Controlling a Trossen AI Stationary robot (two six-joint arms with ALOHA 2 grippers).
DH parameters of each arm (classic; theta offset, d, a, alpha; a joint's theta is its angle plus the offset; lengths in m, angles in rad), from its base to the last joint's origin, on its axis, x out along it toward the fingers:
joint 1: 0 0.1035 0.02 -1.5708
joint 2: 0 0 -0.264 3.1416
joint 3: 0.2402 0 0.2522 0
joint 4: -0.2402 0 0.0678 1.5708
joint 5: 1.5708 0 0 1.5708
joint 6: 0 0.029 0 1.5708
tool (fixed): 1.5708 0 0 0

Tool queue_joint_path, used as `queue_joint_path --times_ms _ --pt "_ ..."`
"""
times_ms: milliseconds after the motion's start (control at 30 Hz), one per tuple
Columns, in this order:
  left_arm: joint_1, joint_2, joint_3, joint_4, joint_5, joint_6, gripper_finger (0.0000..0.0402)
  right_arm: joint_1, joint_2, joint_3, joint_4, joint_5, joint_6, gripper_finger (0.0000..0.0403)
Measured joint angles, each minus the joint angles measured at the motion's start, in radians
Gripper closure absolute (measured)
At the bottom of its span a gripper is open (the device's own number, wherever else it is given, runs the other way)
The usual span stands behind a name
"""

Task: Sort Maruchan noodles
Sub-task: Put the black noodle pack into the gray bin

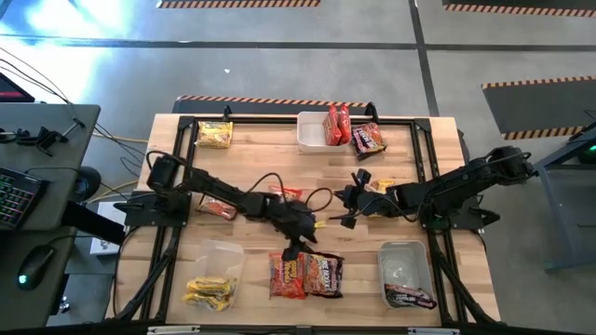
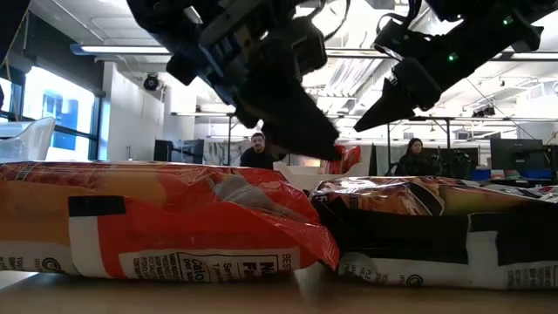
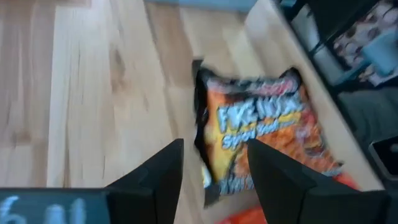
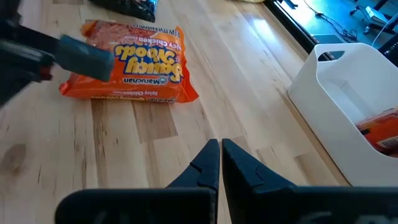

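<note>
a red-orange noodle packet and a black-and-orange one lie flat side by side at the table's [image 1: 251, 167] near edge, apparently long axes pointing away. the left pincer [image 1: 296, 249] hovers just above, fingers parted, empty. the right pincer [image 1: 349, 198] hangs mid-table, closed, empty.

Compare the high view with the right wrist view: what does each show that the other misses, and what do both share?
Only the high view shows the yellow packets in the tub at the left arm's near corner, the dark packet in the near right tub, and both arms whole.

Only the right wrist view shows the right claw shut, and the Saucy Noods lettering on an orange packet.

Both show the wooden table and the white tub holding red packets.
</note>
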Motion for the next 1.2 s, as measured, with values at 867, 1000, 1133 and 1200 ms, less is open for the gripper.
queue_joint_path --times_ms 867,1000,1133,1200 --pt "-0.048 0.113 0.063 -0.048 -0.043 0.223 0.0345 -0.007 0.000 0.000 -0.013 0.000 0.008 0.0402" --pt "-0.020 0.113 0.063 -0.037 -0.047 0.220 0.0394 -0.007 0.000 0.000 -0.013 0.001 0.007 0.0402" --pt "0.008 0.111 0.063 -0.033 -0.049 0.250 0.0398 -0.006 0.000 0.000 -0.014 0.000 0.000 0.0402" --pt "0.025 0.107 0.063 -0.030 -0.050 0.257 0.0400 -0.006 0.000 0.000 -0.014 -0.016 0.000 0.0402"
